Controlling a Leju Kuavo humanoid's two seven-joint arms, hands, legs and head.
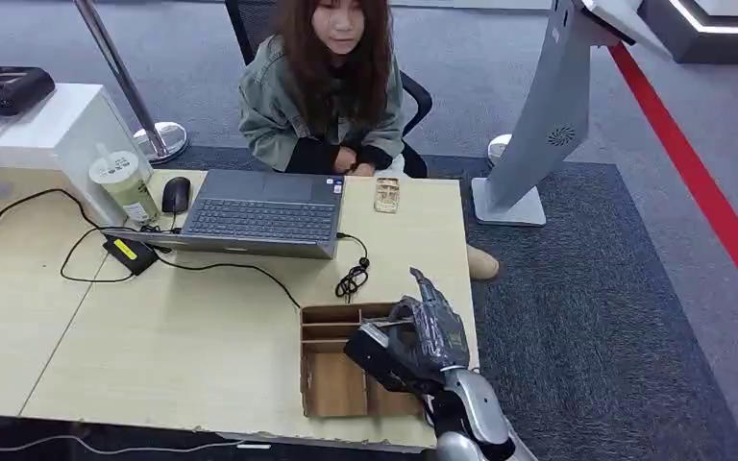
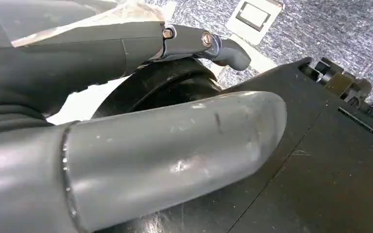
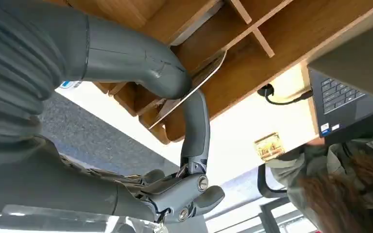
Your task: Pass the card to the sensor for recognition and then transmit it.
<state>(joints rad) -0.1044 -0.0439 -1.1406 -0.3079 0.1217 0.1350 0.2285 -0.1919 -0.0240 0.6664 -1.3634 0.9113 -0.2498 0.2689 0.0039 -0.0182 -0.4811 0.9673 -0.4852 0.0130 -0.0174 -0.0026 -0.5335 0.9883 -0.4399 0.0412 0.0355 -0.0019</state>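
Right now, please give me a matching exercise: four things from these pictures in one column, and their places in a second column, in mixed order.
Things:
1. card
2. mouse
3. cup
4. wooden organizer

Places:
A. at the table's near edge, under the right hand
B. pinched by the right hand over the compartments
C. beside the laptop, between it and the cup
D. at the table's far left, next to the white cabinet

Pairs: 1-B, 2-C, 3-D, 4-A

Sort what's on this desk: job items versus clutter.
For the job: card, pinched in the right hand; wooden organizer under that hand; small gold device by the laptop, possibly the sensor.

Just lying about: laptop, mouse, drink cup, coiled cable.
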